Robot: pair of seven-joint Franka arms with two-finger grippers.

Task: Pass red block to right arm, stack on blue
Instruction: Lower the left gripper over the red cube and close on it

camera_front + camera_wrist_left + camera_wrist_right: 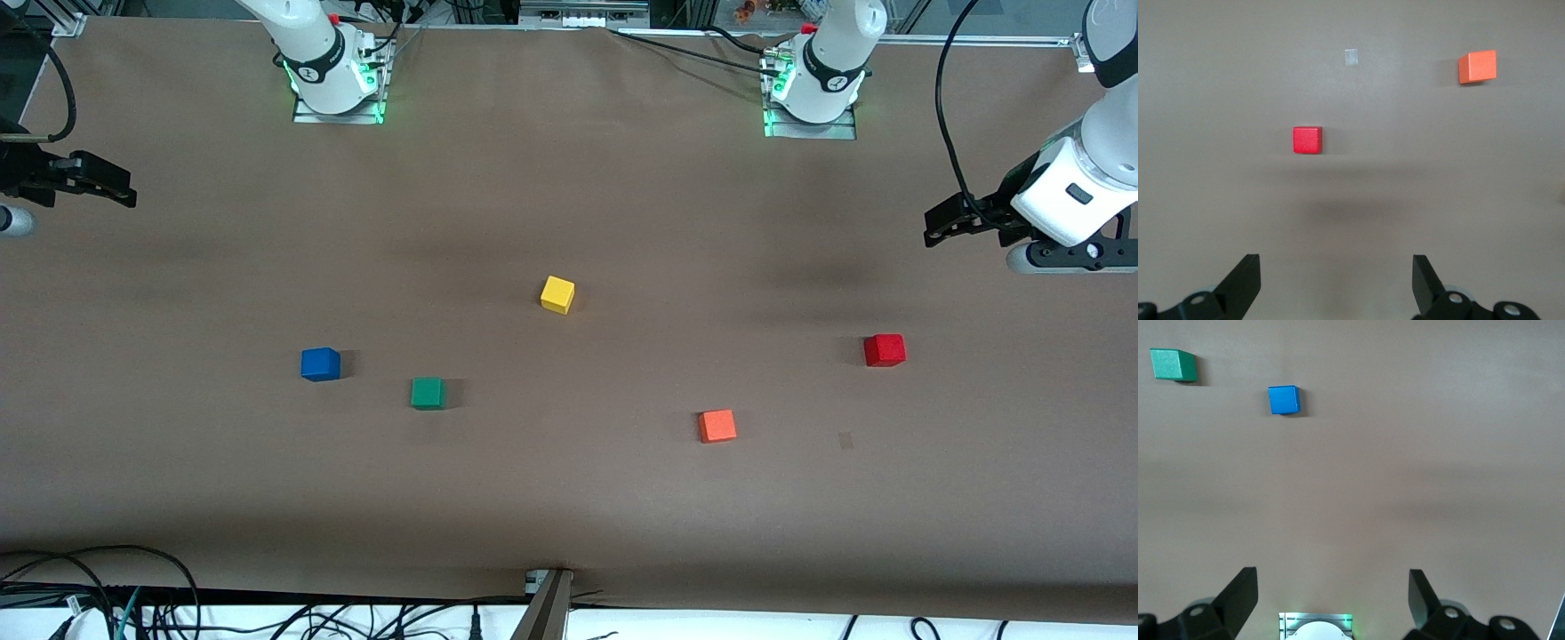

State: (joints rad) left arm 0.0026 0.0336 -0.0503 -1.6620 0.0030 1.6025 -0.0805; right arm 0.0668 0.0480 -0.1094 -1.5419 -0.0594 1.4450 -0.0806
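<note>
Right gripper [120, 191] body cut off by frame edge; small pale patch [1351, 57] on table unidentifiable.

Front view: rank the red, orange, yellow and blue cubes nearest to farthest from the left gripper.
From the open left gripper:
1. Small red cube, at the left arm's end.
2. Small orange cube, nearer the camera.
3. Small yellow cube, mid-table.
4. Small blue cube, toward the right arm's end.
</note>
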